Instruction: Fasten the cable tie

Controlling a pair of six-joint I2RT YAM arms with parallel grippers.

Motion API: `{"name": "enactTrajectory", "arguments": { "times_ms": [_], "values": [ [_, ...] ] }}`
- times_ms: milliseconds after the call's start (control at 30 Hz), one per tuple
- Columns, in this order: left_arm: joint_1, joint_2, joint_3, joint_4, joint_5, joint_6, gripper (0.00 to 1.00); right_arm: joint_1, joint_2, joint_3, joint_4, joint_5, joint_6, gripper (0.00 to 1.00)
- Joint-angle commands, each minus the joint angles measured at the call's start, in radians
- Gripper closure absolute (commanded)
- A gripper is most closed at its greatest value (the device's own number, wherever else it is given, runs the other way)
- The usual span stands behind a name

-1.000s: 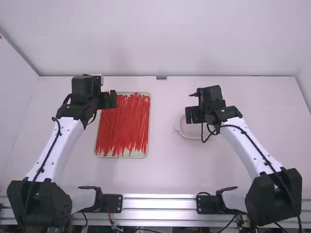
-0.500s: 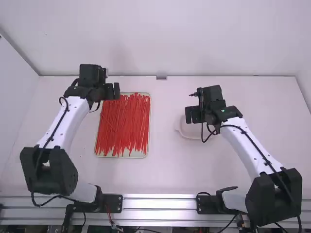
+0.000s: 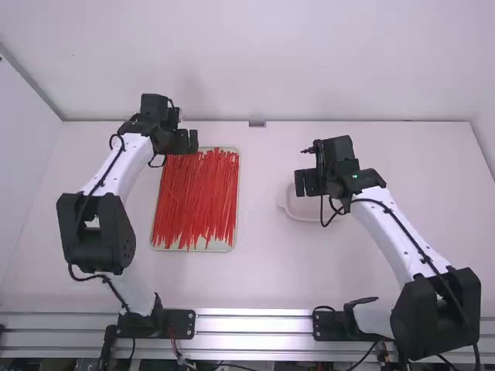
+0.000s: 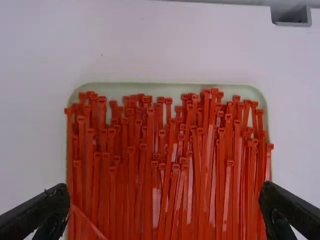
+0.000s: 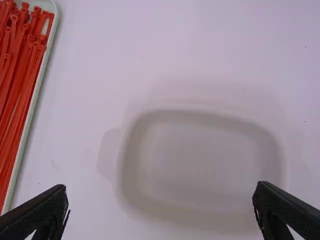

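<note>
1. Change: the left arm swings up the high view over the last second. Its left tool (image 3: 182, 141) goes from the tray's upper-left corner to just past the tray's top edge, upper left of centre.
2. The right arm does not move. The right tool (image 3: 308, 184) hangs over the white dish (image 3: 298, 210), right of centre.
3. Meaning, as a judgement: the left arm is lining up on the pile for a pick. No tie is taken, so fastening has not begun.
4. Left tool (image 4: 162, 215): released, fingers spread wide on either side of the pile, nothing held.
5. Right tool (image 5: 160, 210): released, fingers wide apart, nothing between them; the dish (image 5: 200, 165) below it holds nothing.
6. Task thing: the cable ties (image 3: 197, 197) lie in the tray (image 3: 193, 249) on the counter (image 3: 271, 263), left of centre.
7. Look: the ties (image 4: 165, 160) are thin orange-red strips, all unfastened, packed roughly parallel with some crossing. Their square heads bunch at the pale green tray rim (image 4: 165, 86).
8. Pile edge (image 5: 20, 65) sits in the upper left of the right wrist view.
</note>
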State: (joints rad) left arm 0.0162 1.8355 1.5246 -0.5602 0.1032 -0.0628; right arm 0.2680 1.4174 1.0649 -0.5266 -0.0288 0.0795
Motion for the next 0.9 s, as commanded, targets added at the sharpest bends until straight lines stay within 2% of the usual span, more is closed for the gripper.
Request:
{"name": "enactTrajectory", "arguments": {
  "times_ms": [0, 267, 567, 867],
  "values": [
    [0.010, 0.029, 0.027, 0.000, 0.012, 0.008, 0.00, -0.001, 0.010, 0.034, -0.003, 0.000, 0.002, 0.02],
    [0.010, 0.081, 0.026, 0.027, 0.013, 0.007, 0.00, 0.000, 0.010, 0.034, -0.008, -0.001, -0.001, 0.01],
    [0.010, 0.160, 0.026, 0.064, 0.013, 0.006, 0.06, 0.001, 0.010, 0.034, -0.025, -0.002, 0.003, 0.02],
    [0.010, 0.214, 0.026, 0.114, 0.013, 0.005, 0.08, 0.000, 0.010, 0.034, -0.027, -0.023, 0.002, 0.02]
  ]
}}
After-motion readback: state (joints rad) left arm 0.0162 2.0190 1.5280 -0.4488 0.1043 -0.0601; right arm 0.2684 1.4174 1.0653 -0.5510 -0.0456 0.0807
